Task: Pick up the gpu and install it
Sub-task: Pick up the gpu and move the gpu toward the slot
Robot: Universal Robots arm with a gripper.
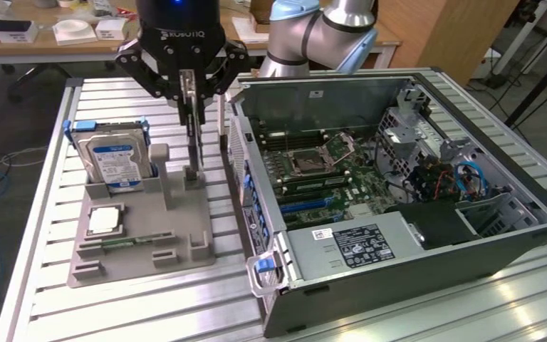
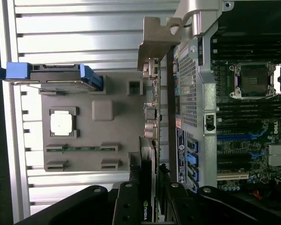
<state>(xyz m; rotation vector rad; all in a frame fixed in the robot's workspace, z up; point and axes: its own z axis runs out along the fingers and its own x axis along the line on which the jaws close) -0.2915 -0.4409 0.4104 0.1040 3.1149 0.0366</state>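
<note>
The gpu [image 1: 194, 135] is a thin dark card seen edge-on, hanging upright from my gripper [image 1: 191, 89], whose fingers are shut on its upper edge. Its lower end reaches the slotted post at the back of the grey fixture [image 1: 140, 246]; I cannot tell whether it has come free of the slot. In the wrist view the gpu [image 2: 150, 154] runs away from my gripper [image 2: 148, 187] and ends in its metal bracket [image 2: 159, 40], which lies beside the case's rear wall. The open computer case [image 1: 540, 235] stands just to the exterior view's right of the card.
On the fixture stand a silver hard drive [image 1: 112, 157] with blue rails, a CPU [image 1: 105, 219] and a green memory stick [image 1: 126, 242]. The case holds the motherboard [image 1: 330, 174], blue slots [image 1: 302, 204] and a power supply [image 1: 359, 246]. The slatted metal table [image 1: 140, 306] ends at the exterior view's left.
</note>
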